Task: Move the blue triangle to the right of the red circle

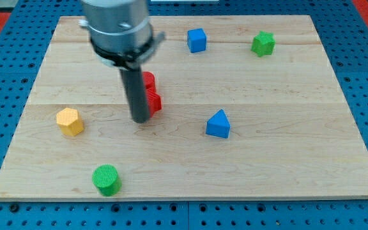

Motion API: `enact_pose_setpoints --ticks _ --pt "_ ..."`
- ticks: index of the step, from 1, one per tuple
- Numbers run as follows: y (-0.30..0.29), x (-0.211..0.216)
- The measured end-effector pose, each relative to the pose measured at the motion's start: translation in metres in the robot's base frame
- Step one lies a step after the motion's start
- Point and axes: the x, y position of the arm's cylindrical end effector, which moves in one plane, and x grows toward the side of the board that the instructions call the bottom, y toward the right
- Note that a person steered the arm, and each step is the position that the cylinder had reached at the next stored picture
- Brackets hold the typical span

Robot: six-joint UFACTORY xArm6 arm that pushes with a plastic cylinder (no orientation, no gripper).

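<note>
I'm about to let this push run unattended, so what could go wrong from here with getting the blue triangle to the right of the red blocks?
My tip stands against the red blocks, far from the blue triangle; swinging toward it could drag the red ones and shift the target. The rod hides part of them, so which is the circle is unclear. A push off the triangle's centre may spin it aside.

triangle block right of my tip, cube above
</note>
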Motion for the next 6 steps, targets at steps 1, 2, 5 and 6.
enact_pose_setpoints --ticks 1,2,5,6 --pt "0.046 0.032" --pt "0.102 0.021" --pt "0.154 -0.012" --pt "0.135 -0.014"
